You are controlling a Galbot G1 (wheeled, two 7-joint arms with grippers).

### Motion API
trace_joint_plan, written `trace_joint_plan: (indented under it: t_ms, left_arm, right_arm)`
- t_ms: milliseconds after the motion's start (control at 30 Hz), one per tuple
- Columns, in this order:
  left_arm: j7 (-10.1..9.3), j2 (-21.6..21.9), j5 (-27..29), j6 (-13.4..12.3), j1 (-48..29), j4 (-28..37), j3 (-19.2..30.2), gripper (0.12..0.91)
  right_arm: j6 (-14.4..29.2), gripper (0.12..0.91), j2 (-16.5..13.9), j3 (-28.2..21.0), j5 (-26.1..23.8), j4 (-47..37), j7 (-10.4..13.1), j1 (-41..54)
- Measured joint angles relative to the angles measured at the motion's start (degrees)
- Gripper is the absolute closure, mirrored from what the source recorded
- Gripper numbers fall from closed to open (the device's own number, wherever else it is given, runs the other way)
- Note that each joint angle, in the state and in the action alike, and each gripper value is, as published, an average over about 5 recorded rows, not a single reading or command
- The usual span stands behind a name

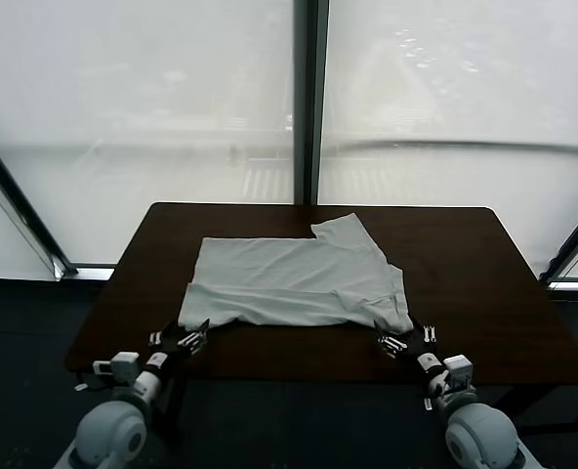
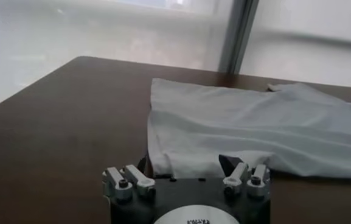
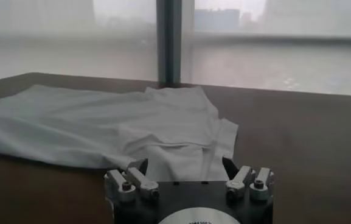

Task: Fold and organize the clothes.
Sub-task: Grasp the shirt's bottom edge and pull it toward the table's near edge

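Observation:
The white T-shirt lies flat on the dark brown table, plain side up, with one part folded over and a sleeve pointing to the far side. No red print shows. My left gripper is open at the shirt's near left corner. In the left wrist view the shirt has its edge lying between the spread jaws of that gripper. My right gripper is open at the near right corner. In the right wrist view the shirt reaches between the jaws of that gripper.
Bare tabletop surrounds the shirt on the left, the right and the far side. Large bright windows with a dark centre post stand behind the table. The table's near edge runs just below both grippers.

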Motion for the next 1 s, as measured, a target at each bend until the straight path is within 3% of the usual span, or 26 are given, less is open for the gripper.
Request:
trace_joint_plan:
  t_ms: [233,333,700,1000]
  left_arm:
    - [0.18,0.1,0.0,-0.3,0.4,-0.2,-0.1,0.806]
    - [0.24,0.2,0.1,-0.3,0.7,-0.4,-0.2,0.881]
    - [0.28,3.6,0.0,-0.7,3.5,-2.6,-2.2,0.882]
    - [0.20,6.3,1.7,-0.7,8.7,-6.9,-3.9,0.882]
  right_arm:
    - [0.0,0.766,-0.6,0.0,0.2,0.3,-0.1,-0.3]
    - [-0.1,0.868,-1.1,0.2,1.0,0.9,0.1,-0.8]
    - [-1.5,0.886,-5.2,3.1,5.5,5.7,1.5,-5.6]
    - [-1.8,0.886,-7.5,5.7,6.1,9.0,1.9,-11.5]
